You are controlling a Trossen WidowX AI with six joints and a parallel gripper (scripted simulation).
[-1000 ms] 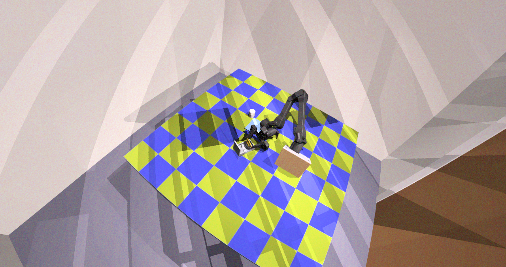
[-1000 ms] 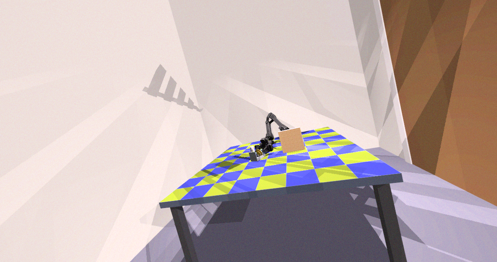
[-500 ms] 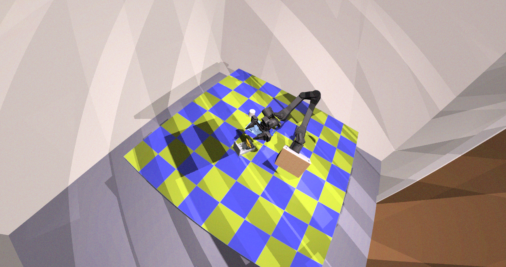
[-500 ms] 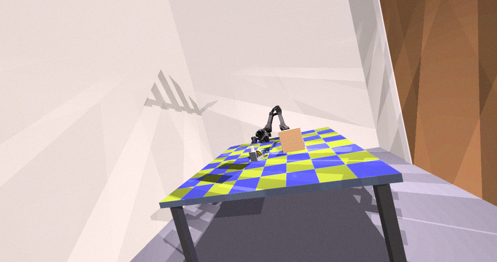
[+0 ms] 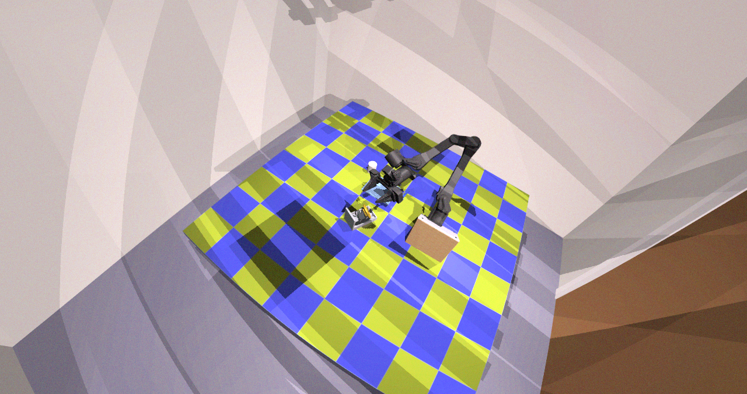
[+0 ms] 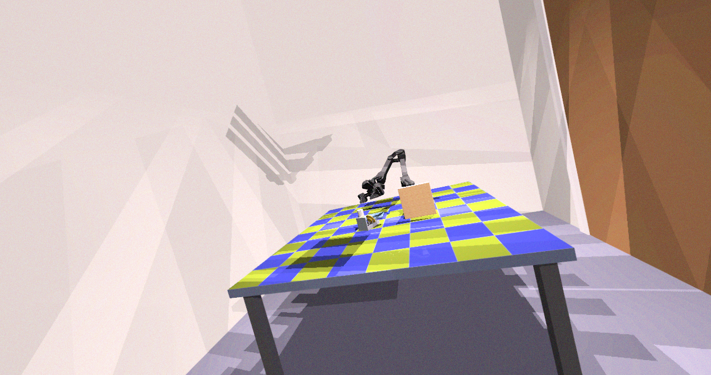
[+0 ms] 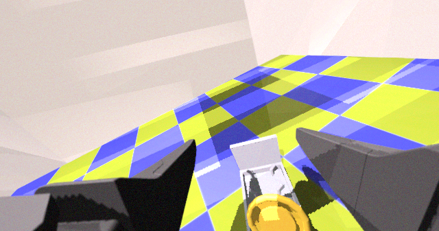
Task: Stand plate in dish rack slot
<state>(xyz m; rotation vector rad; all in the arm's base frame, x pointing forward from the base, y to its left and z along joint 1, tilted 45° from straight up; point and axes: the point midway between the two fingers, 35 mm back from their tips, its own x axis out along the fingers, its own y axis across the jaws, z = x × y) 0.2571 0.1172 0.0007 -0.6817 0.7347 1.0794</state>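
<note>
The yellow plate [image 5: 367,212] [image 6: 370,219] [image 7: 274,217] stands on edge in the small white-grey dish rack [image 5: 351,219] [image 6: 364,223] [image 7: 257,152], leaning somewhat. It stands toward the rack's end nearer the arm, away from the tall end panel. The wrist view cuts off its lower part, and the rails beside it are mostly hidden, so its exact slot cannot be told. My gripper [image 5: 370,201] [image 6: 361,199] [image 7: 245,138] is open and empty. It hangs above the table, up and back from the rack, with its fingers apart and clear of the plate.
A pale blue flat thing [image 5: 377,191] [image 6: 381,214] lies behind the rack, partly below the gripper in the top view. A white cylinder [image 5: 372,165] [image 6: 360,213] stands farther back. A brown panel [image 5: 431,240] [image 6: 417,201] stands beside the arm's base.
</note>
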